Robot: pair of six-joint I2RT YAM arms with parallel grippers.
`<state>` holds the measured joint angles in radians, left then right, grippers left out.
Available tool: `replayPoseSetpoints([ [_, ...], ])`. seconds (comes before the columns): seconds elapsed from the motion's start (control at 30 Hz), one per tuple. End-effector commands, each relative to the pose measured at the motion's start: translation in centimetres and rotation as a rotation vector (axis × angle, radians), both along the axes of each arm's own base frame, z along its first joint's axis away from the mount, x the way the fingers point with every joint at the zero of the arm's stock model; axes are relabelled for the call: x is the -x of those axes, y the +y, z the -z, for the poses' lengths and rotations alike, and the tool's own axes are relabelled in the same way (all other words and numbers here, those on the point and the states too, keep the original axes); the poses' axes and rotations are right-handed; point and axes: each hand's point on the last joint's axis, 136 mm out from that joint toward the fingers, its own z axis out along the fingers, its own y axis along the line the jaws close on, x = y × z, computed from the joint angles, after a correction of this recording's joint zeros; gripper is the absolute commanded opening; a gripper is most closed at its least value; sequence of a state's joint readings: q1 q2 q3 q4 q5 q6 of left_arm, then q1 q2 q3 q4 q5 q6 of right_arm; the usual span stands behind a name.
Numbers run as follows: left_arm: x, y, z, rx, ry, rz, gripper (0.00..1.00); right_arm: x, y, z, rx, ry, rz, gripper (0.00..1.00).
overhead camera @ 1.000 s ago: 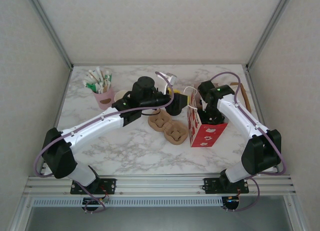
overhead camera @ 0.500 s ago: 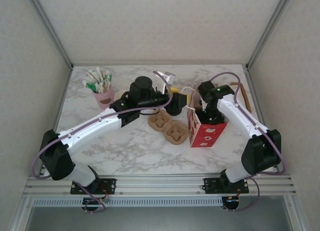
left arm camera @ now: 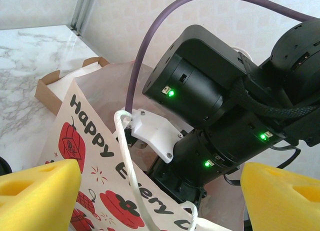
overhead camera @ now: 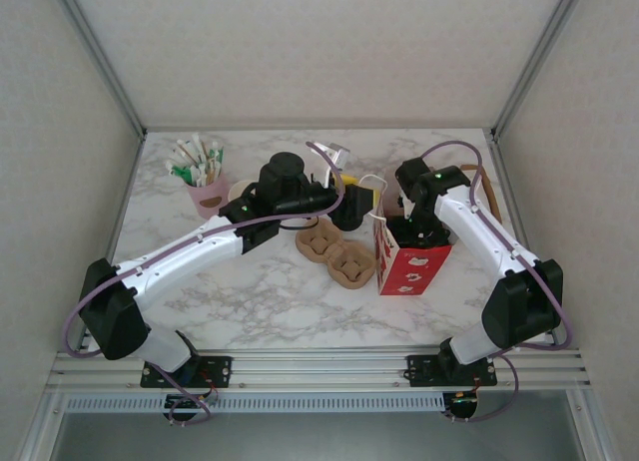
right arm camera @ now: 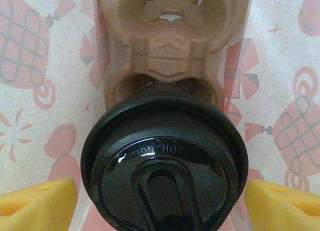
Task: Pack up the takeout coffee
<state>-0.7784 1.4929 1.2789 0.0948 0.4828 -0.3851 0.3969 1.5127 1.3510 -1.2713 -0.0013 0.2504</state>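
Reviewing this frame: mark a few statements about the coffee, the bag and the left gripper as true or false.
1. The takeout coffee sits in a pulp carrier inside the gift bag. True.
2. The left gripper is shut. False: its yellow fingers stand wide apart, gripping nothing.
3. A pink cup of sachets stands at the back left of the table. True.
4. The gift bag lies flat on its side. False: it stands upright, mouth open.
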Motion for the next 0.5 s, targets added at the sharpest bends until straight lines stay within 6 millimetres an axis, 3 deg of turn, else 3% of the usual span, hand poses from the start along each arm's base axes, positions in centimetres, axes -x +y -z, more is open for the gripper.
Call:
replayPoseSetpoints([
  [0.0,0.3,-0.4,-0.4,0.017,-0.018,0.013,0.83,0.3,-0.1,-1.4,-0.010,-0.010,0.015,0.88],
  [0.47,0.2,-0.5,-0.2,0.012,-0.014,0.011,0.83,0.3,-0.3,-2.7,-0.011,-0.030,0.019,0.89],
])
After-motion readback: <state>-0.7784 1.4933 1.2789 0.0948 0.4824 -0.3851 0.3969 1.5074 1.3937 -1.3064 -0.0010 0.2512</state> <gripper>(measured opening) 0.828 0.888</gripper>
